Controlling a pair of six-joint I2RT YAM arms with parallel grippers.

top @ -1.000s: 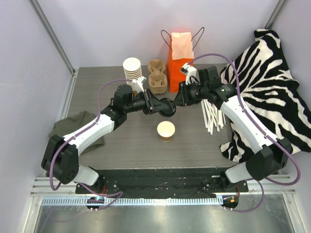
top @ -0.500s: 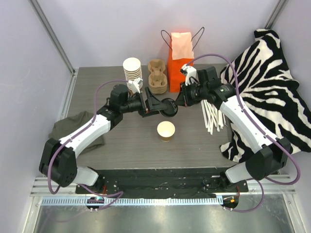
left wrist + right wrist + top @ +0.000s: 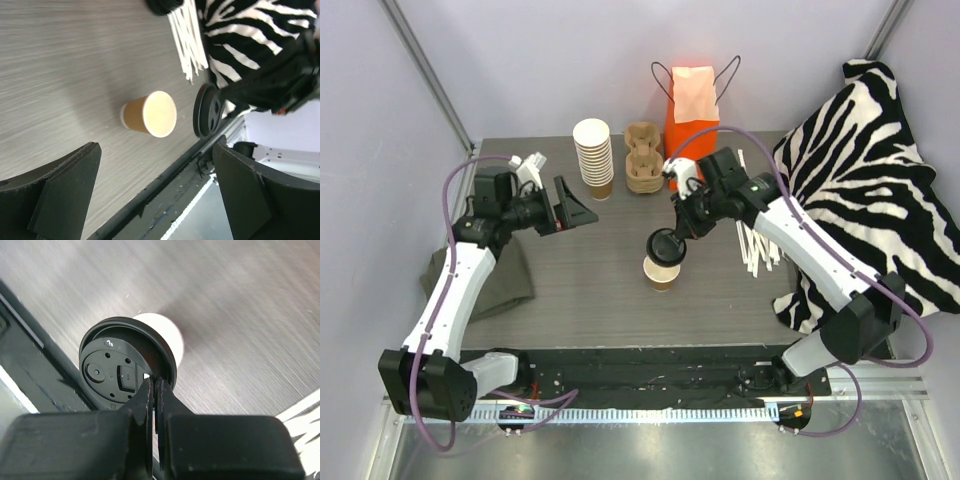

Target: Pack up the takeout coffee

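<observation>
Takeout coffee cup [image 3: 661, 272] upright, uncapped, near front middle of table [image 3: 570, 285], black lid [image 3: 666, 247] pinched at rim by right pincer [image 3: 678, 234], tilted just above cup mouth for capping, left pincer [image 3: 578, 205] spread wide, empty, off left giving room.

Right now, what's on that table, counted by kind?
Loose paper cup: 1
Black lid: 1
Stack of cups: 1
Cardboard cup carrier: 1
Orange bag: 1
Bundle of straws: 1
Cloths, zebra and green: 2
Total: 8
</observation>
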